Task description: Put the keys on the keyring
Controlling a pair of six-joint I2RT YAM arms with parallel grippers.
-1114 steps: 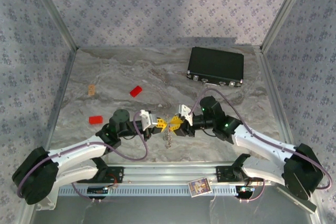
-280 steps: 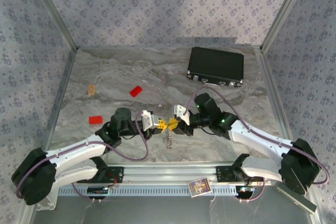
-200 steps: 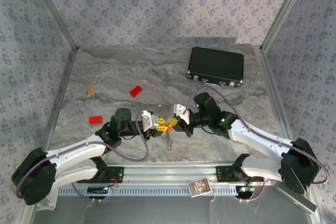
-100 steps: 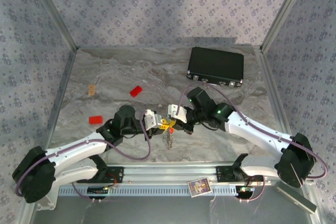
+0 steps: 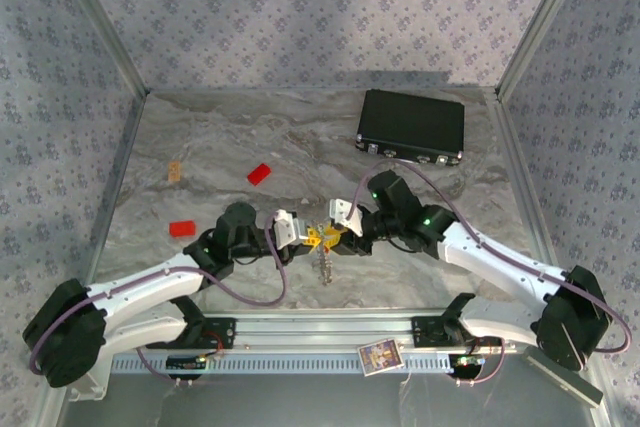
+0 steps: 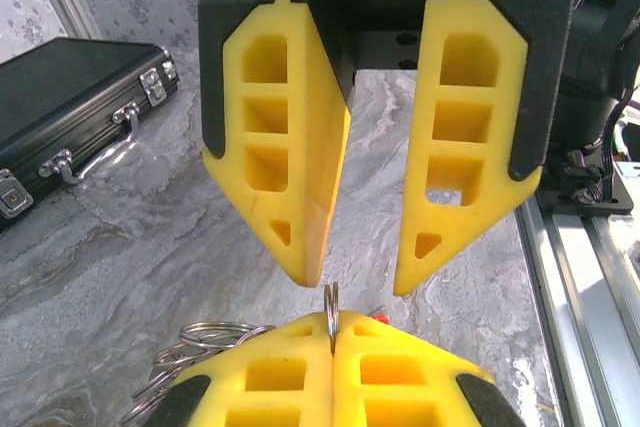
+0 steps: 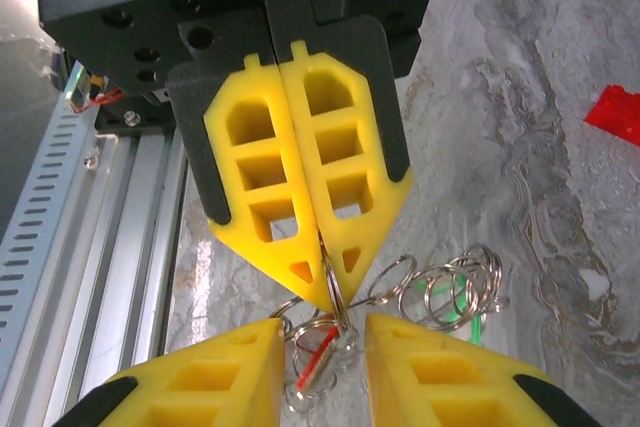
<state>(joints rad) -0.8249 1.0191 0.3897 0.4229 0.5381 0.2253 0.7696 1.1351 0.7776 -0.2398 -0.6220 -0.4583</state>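
The left gripper (image 6: 333, 332) pinches the keyring (image 6: 331, 299) tight at its tip. The right gripper (image 7: 322, 342) is open, and the keyring sits right at its gap.

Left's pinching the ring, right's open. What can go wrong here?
Slip: left tool holds the keyring by a thin edge at its fingertips.
Clash: right tool stands open tip to tip with it; closing could hit it.
Misgrab: red key sits among tangled loops.

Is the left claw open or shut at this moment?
Shut. The left claw has its yellow fingers pressed together, the thin keyring pinched edge-on between their tips.
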